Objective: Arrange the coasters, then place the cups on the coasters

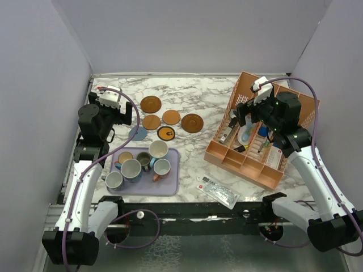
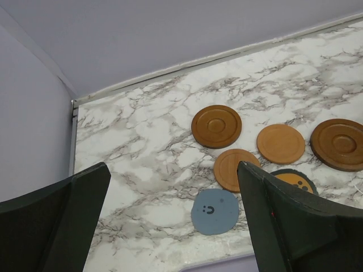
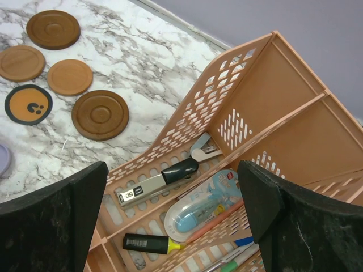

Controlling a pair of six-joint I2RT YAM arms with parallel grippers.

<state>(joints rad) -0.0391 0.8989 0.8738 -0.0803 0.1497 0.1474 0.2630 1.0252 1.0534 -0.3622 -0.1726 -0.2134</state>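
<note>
**On marble table [image 1: 198,90], near to far: cups [image 1: 131,169] on tray [image 1: 173,184], coasters [image 1: 171,117] loose, L pincer [image 2: 173,169] & R pincer [image 3: 173,167] both released**

Bottom ctr of top view, nearest the arm bases, lies a clear plastic packet [image 1: 218,191]. Just beyond it, lower left, the lavender tray holds all six cups, bunched together: grey-white cup [image 1: 114,180] nearest, then light-blue cup [image 1: 131,169], salmon-handled cup [image 1: 161,168], olive-green cup [image 1: 143,160], orange cup [image 1: 125,157] and pale cup [image 1: 158,149] farthest. Past the tray's far edge sits the grey-blue coaster [image 2: 214,211], w/ the black-rimmed orange coaster [image 1: 165,133] to its right. Two tan coasters [image 1: 151,122] lie side by side beyond those. One dark-brown coaster [image 1: 192,122] is right of them, the other upper left. L pincer hangs to the upper left of the grey-blue coaster, fingers wide, grasping nothing. Right of frame, R pincer hangs spread & holding nothing over the orange slotted organiser [image 1: 238,161], above a stapler [image 3: 156,184], blue correction tape [image 3: 195,214] and yellow highlighter [image 3: 148,243].
</note>
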